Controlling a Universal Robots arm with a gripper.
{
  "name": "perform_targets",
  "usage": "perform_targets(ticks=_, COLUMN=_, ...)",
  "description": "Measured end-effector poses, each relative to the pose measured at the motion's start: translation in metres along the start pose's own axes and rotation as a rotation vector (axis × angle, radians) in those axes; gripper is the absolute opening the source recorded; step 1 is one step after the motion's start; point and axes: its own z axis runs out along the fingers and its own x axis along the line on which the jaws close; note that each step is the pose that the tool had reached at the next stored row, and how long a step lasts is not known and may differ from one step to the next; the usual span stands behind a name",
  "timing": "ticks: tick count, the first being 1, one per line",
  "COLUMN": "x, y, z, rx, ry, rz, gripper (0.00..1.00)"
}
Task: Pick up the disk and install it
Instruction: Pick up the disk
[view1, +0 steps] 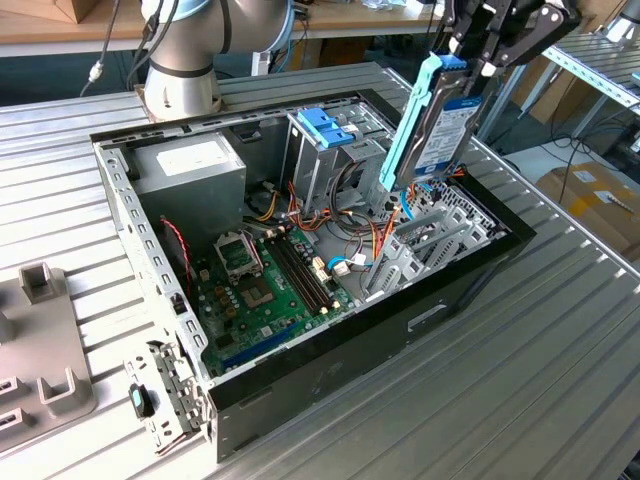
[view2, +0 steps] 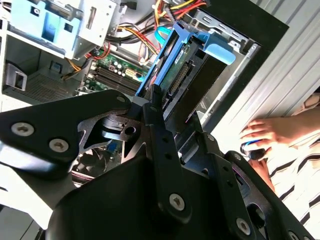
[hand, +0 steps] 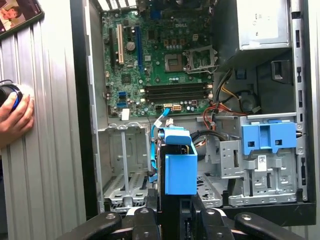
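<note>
Grey fixtures (view1: 45, 350): on the worktop (view1: 520, 380), at its edge on the exterior view's left, apart from the computer case (view1: 330, 370).
Arm base (view1: 180, 60): stands at the worktop's far edge, behind the case's far left corner.
Computer case: lies open on its side in the middle of the worktop, with its inside facing up.
Power supply (view1: 190, 170): silver box in the case's far left corner.
Motherboard (view1: 265, 290): green board flat on the case floor, between the power supply and the drive bays.
Metal cage (view1: 325, 128): upright in the far part of the case, topped by a blue bracket, just left of the disk in the exterior view.
Disk (view1: 450, 135): in the air, standing on end and tilted. Its blue frame faces the cage and its lower end is over the grey drive bay (hand: 125, 170) at the case's right end. It is not seated.
Gripper (view1: 472, 62): clamped on the disk's upper end, with a finger on each flat face in both wrist views (view2: 180, 120) (hand: 172, 212).
Person's hand (view2: 270, 132): on the worktop beside the case's outer wall, over a small dark and blue object.
</note>
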Motion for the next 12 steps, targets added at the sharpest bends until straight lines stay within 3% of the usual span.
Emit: perform_targets(ticks=12, x=0.0298, y=-0.002, z=0.0008, rx=0.0, ry=-0.0002, rz=0.0, gripper=0.35)
